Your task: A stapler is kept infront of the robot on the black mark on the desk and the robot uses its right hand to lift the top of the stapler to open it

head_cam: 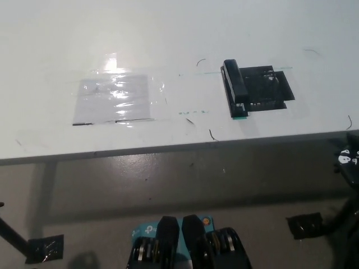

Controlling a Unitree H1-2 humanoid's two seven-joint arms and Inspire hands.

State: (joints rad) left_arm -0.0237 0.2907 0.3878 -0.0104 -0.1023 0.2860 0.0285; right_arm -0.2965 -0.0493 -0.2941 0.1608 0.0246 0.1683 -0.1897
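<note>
- Stapler (235, 88) lies closed on the left edge of the black mark (268, 88), on the right half of the white desk (179, 33), long axis running away from the robot.
- Right hand (349, 159): only a black part with white marks shows at the right border, below the desk's front edge; cannot tell if its fingers are apart or closed. It touches nothing on the desk and is well apart from the stapler.
- Left hand not in view.
- Desk's front edge runs across the view, rising slightly to the right; the stapler sits back from it with bare desk between.
- Clear tape patch (115, 100) on the desk's left half, well apart from the stapler; glare on it.
- Floor (168, 179) below the edge; black tape pieces at lower left (45, 247) and lower right (305, 225).
- No legible writing on the stapler or desk.
</note>
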